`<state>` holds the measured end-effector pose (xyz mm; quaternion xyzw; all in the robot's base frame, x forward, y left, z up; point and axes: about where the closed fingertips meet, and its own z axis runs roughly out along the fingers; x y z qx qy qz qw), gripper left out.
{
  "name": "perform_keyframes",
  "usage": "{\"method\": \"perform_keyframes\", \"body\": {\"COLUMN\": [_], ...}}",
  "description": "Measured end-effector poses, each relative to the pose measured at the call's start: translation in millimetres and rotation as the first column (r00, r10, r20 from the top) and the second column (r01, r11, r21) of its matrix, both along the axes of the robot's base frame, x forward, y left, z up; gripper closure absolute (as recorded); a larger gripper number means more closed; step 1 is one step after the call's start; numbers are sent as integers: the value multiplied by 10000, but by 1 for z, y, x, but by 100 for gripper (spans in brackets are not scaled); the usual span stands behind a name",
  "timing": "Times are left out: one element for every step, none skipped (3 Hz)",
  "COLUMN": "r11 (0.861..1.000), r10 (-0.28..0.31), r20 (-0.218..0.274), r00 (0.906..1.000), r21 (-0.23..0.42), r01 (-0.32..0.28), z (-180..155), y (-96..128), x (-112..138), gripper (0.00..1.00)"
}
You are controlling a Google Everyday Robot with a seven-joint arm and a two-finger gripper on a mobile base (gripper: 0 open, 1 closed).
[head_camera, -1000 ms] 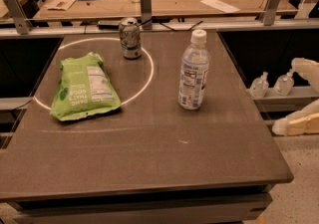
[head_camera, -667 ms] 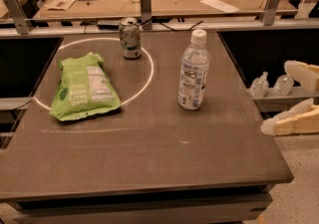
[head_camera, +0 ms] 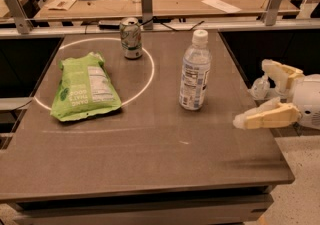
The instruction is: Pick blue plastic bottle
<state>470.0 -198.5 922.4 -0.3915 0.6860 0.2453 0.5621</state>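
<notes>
At the right edge of the frame, the gripper (head_camera: 251, 93) is pushing further leftward than a second ago, jaws spread and holding nothing. The blue plastic bottle (head_camera: 195, 71) is standing upright right of centre on the table (head_camera: 150, 169), untouched; the approach is closing and no grasp is yet made.

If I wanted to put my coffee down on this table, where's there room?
The front strip of the table is bare, below the green chip bag and the blue plastic bottle. A narrower gap lies between those two. The back is tighter around the drink can, and the open gripper hovers at the right edge near the bottle.
</notes>
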Motion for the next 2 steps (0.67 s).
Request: {"method": "perform_keyframes", "body": {"r11": [9996, 9962], "r10": [243, 726], "r20": [569, 743], "r00": [9981, 9946], "r21": [130, 433], "r01": [-251, -759], "z": [-6, -15], "y": [6, 14], "x": [23, 45], "gripper": [0, 0]}}
